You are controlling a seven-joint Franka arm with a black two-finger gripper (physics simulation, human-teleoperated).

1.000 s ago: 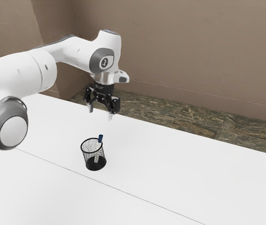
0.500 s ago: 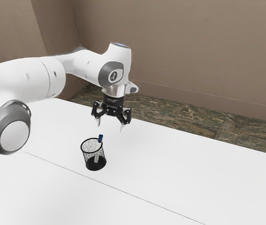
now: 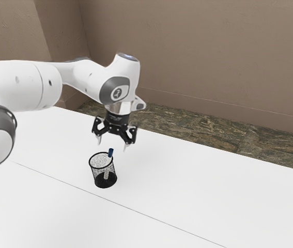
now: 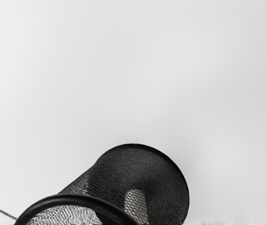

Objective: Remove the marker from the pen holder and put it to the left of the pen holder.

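In the exterior view my gripper (image 3: pixel 112 145) hangs open above the pen holder, its fingers spread and nothing between them. The pen holder (image 3: pixel 96 170), a black wire-mesh cup, stands upright on the table. The marker (image 3: pixel 110 153) leans inside it, its blue end poking above the rim and its pale body visible through the mesh. Seen from the wrist, the pen holder (image 4: pixel 109 173) lies at the lower edge, with the marker's pale lower part (image 4: pixel 135 205) behind the mesh; the blue end is hidden there.
The white table (image 3: pixel 187 191) has a thin dark line running across it. Beyond its far edge are a stone-patterned floor (image 3: pixel 213 132) and a brown wall (image 3: pixel 198 57).
From the first picture my hand has come down closer to the pen holder, first shifting toward the exterior view's right, then back left. The holder and marker have stayed put.
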